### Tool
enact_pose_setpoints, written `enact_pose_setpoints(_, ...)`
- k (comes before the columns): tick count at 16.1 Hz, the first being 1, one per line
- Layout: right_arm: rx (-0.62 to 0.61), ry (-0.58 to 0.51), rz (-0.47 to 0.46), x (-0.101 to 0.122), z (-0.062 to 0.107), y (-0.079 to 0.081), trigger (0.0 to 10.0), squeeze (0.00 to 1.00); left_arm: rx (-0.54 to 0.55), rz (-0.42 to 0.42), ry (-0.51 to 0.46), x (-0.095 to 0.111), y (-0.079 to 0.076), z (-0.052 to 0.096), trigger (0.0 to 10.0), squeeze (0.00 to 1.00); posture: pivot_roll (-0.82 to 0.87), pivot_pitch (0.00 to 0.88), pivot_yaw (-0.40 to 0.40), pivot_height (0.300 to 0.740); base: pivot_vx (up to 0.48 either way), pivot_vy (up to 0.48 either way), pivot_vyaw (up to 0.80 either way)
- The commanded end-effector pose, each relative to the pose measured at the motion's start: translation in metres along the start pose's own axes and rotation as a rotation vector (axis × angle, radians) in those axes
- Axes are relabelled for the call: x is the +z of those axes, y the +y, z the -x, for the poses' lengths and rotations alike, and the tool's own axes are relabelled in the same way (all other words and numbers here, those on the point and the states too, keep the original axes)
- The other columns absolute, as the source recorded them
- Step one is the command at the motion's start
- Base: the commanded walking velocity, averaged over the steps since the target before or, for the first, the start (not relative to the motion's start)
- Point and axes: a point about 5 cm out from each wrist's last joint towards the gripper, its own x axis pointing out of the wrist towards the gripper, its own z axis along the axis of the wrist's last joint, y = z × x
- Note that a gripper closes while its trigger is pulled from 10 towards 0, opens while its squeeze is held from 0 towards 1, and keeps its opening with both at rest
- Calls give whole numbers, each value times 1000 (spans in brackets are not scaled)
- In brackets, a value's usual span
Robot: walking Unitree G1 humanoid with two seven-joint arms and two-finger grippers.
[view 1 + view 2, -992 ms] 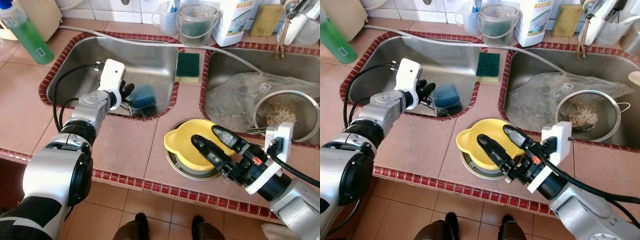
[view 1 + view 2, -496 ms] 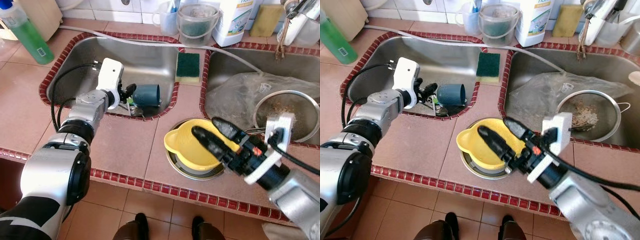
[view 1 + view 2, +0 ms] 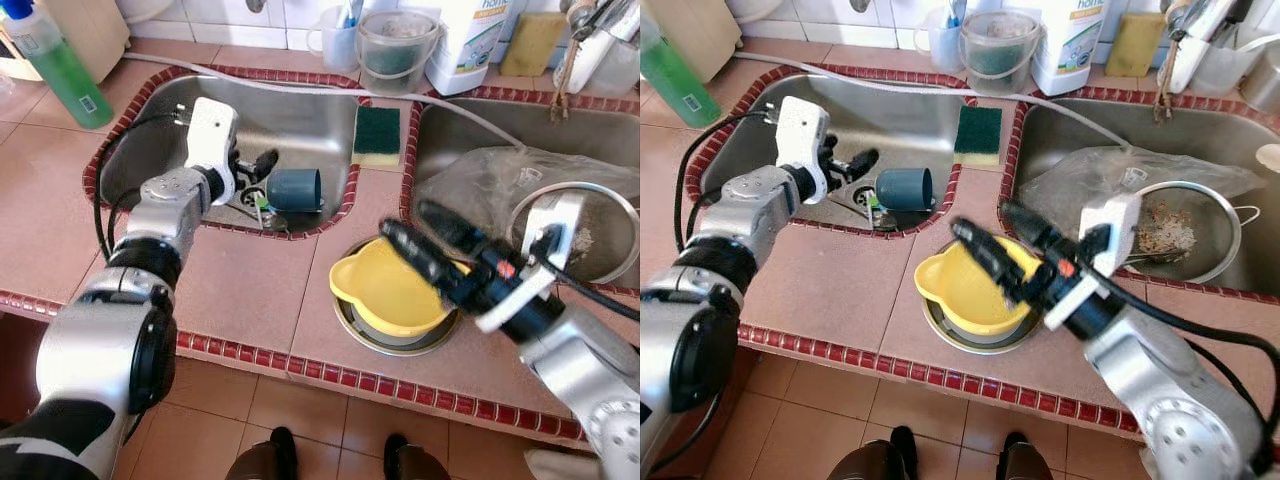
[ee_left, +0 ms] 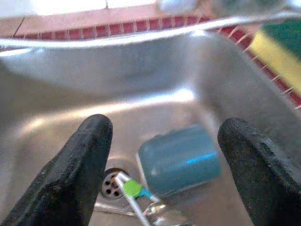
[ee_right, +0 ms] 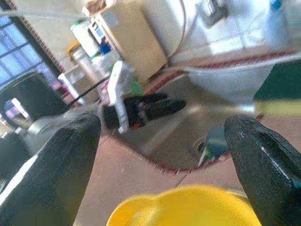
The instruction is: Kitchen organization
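Note:
A dark blue cup (image 3: 295,189) lies on its side in the left sink (image 3: 300,110), close to the drain. My left gripper (image 3: 252,170) hangs open just left of the cup, not touching it; in the left wrist view the cup (image 4: 181,157) lies beyond the spread fingers (image 4: 91,141). A yellow bowl (image 3: 390,290) sits in a round metal dish (image 3: 350,320) on the tiled counter. My right gripper (image 3: 404,220) is open above the bowl's far edge, holding nothing. The bowl's rim (image 5: 188,207) shows in the right wrist view.
A green and yellow sponge (image 3: 376,135) lies on the divider between the sinks. The right sink holds a plastic bag (image 3: 470,190) and a metal strainer (image 3: 575,225). A green soap bottle (image 3: 60,65) stands far left. Containers (image 3: 395,45) line the back wall. Cutlery (image 3: 258,205) lies by the drain.
The blue cup came to rest on its side in the left sink and my left gripper drew back from it. My right gripper rose and moved toward the yellow bowl's far edge.

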Motion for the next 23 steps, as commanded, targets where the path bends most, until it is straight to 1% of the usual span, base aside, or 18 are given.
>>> enact_pose_setpoints(1,4,-10,8,-1,-3,2,10000,0,-2,0,-33,2,7,6,10000,1000,-145,213,85,740,0,0,0)
enact_pose_setpoints(2,-10,-22,36,-1,-5,1,10000,0,-15,1,-63,3,7,9,10000,1000,-143,208,89,740,0,0,0)
enact_pose_setpoints(3,-41,-32,94,0,-7,1,10000,0,-18,6,-83,3,8,14,10000,1000,-142,200,92,740,0,0,0)
enact_pose_setpoints(4,-82,-45,157,1,-10,0,10000,0,-33,21,-89,-1,7,20,10000,929,-140,192,93,740,0,0,0)
enact_pose_setpoints(5,-84,-48,207,1,-12,3,10000,0,-49,26,-85,-7,4,27,10000,0,-139,181,97,740,0,0,0)
enact_pose_setpoints(6,-94,-53,250,2,-13,4,10000,0,-43,25,-96,-8,3,31,10000,0,-140,175,99,740,0,0,0)
enact_pose_setpoints(7,-102,-61,249,2,-13,4,10000,0,-44,29,-104,-9,1,35,10000,0,-141,170,102,740,0,0,0)
enact_pose_setpoints(9,-130,-85,260,5,-11,3,10000,0,-74,36,-156,-7,-9,49,10000,0,-136,153,107,740,0,0,0)
enact_pose_setpoints(11,-159,-87,292,5,-10,0,10000,0,-120,-24,-168,-4,-21,59,10000,0,-136,146,109,740,0,0,0)
enact_pose_setpoints(12,-197,-86,324,5,-7,-5,10000,0,-177,-31,-198,1,-34,71,10000,0,-135,141,110,740,0,0,0)
enact_pose_setpoints(13,-217,-85,334,5,-5,-8,10000,0,-203,-39,-204,2,-39,75,10000,0,-135,141,109,740,0,0,0)
enact_pose_setpoints(14,-253,-71,343,5,0,-16,10000,0,-248,-65,-207,0,-49,84,10000,0,-136,140,108,740,0,0,0)
enact_pose_setpoints(15,-267,-37,370,3,5,-23,10000,0,-273,-85,-206,0,-55,89,10000,0,-136,139,110,740,0,0,0)
enact_pose_setpoints(17,-258,15,374,-1,13,-31,10000,0,-354,-55,-228,0,-66,98,10000,0,-139,137,116,740,0,0,0)
enact_pose_setpoints(19,-247,59,379,-4,21,-38,10000,0,-446,-46,-232,1,-80,109,10000,0,-140,134,118,740,0,0,0)
enact_pose_setpoints(20,-243,71,382,-4,23,-40,10000,0,-466,-48,-224,1,-84,113,10000,0,-142,136,119,740,0,0,0)
enact_pose_setpoints(21,-224,108,362,-5,30,-50,10000,0,-529,-79,-208,0,-96,119,10000,0,-145,132,120,740,0,0,0)
enact_pose_setpoints(23,-223,127,353,-5,33,-57,10000,0,-565,-95,-210,0,-103,123,10000,0,-149,131,118,740,0,0,0)
